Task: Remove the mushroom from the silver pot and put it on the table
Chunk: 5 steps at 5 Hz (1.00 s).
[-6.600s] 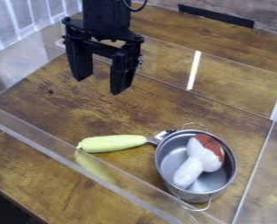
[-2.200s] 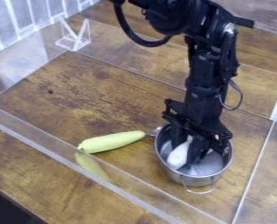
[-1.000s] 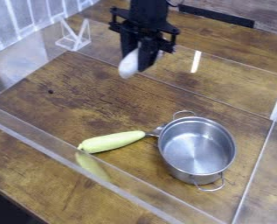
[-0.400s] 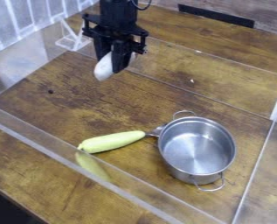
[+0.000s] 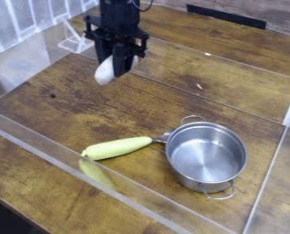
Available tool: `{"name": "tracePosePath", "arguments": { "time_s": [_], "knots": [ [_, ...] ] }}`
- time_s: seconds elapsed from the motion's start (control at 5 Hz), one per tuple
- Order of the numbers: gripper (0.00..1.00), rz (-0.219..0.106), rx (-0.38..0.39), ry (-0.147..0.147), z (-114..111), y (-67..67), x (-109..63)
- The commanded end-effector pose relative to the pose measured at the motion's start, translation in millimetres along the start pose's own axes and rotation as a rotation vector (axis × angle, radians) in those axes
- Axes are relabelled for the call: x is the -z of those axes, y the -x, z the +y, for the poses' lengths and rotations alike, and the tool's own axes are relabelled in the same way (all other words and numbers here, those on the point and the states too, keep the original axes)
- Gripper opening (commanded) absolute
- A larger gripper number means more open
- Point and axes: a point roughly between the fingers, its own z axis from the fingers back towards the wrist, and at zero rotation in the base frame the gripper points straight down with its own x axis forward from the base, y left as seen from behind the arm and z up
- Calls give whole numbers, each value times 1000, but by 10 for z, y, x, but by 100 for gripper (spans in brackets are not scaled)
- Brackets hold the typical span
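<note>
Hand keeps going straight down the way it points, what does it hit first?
Probably the wooden tabletop, met first by the toy mushroom the hand grips; depth is unclear.

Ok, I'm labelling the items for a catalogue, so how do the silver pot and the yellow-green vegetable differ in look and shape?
The silver pot is shiny grey metal, while the vegetable is pale yellow-green. The pot is round and hollow; the vegetable is long and slim. The pot has loop handles at its sides, the vegetable none. Both rest on the wooden table.
</note>
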Motion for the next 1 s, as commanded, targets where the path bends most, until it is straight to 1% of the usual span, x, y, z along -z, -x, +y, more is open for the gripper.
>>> {"name": "tracePosePath", "arguments": {
  "time_s": [0.0,0.4,0.6,0.8],
  "knots": [
    [0,-63,-19,-9,133,-106,-149],
    [0,-45,14,-6,206,-214,-51],
    [0,-38,36,-5,214,-250,-38],
    [0,-35,46,5,234,-282,-15]
  ]
}}
